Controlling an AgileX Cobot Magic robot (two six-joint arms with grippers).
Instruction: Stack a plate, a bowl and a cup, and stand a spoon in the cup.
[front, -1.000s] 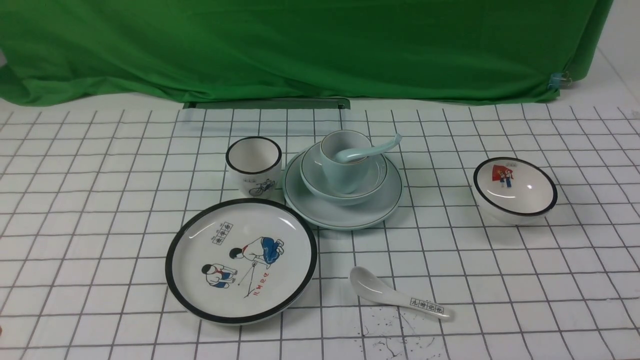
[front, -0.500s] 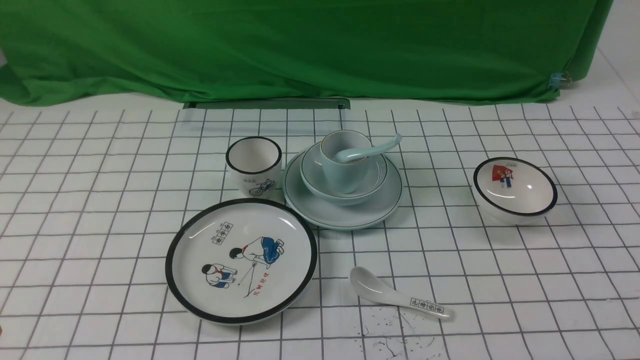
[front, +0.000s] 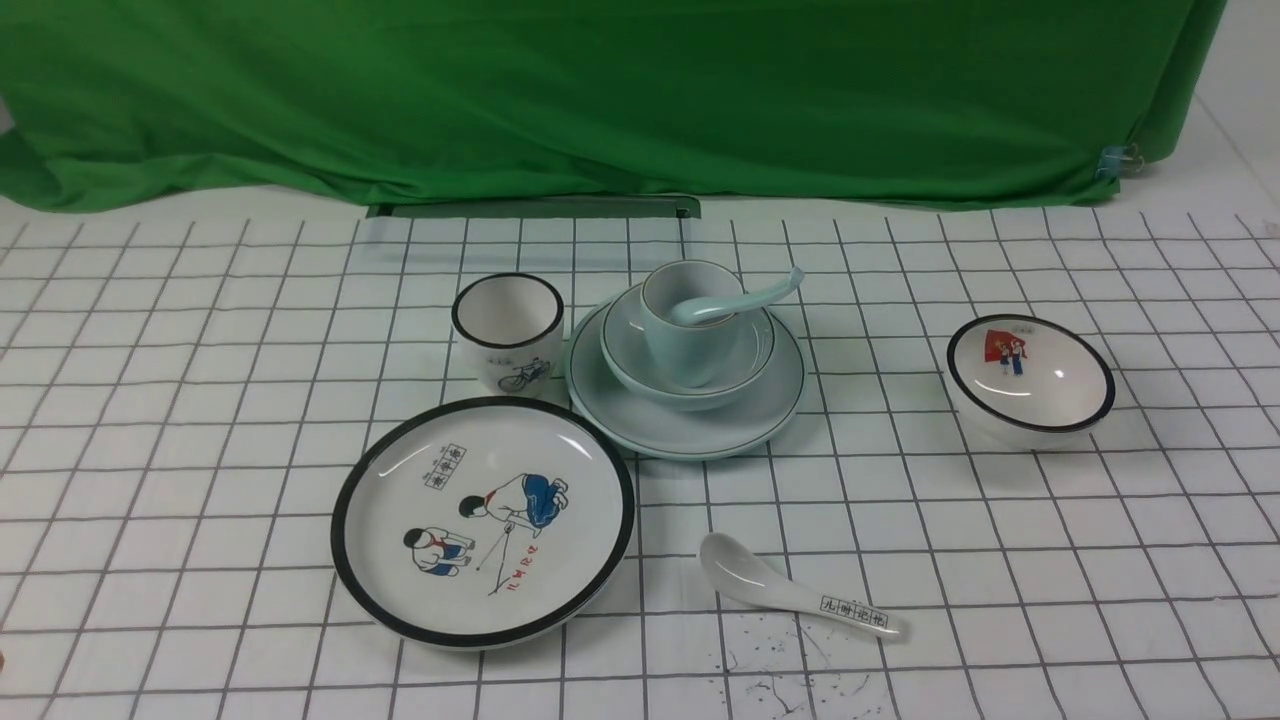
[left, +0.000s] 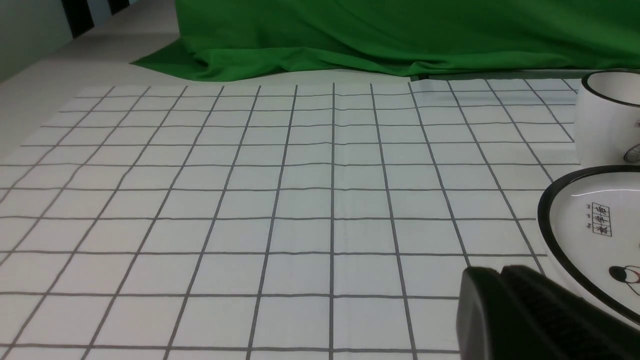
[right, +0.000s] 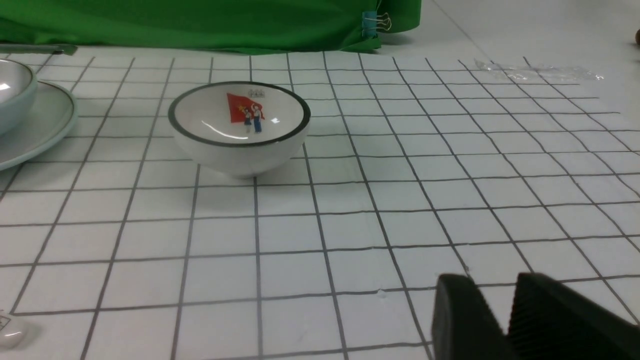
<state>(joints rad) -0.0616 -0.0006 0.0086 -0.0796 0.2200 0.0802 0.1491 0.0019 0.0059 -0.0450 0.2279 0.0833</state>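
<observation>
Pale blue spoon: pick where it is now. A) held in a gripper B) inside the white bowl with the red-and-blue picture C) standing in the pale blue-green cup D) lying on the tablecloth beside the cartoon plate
C: the pale blue spoon has its scoop inside the pale blue-green cup, handle leaning out over the rim.

Front overlooks table; low wrist views flank.

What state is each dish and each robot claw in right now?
plate: flat on the cloth, bottom of the stack.
bowl: upright on the plate.
cup: upright in the bowl.
spoon: leaning in the cup.
left gripper: shut, empty.
right gripper: slightly parted, empty.
</observation>
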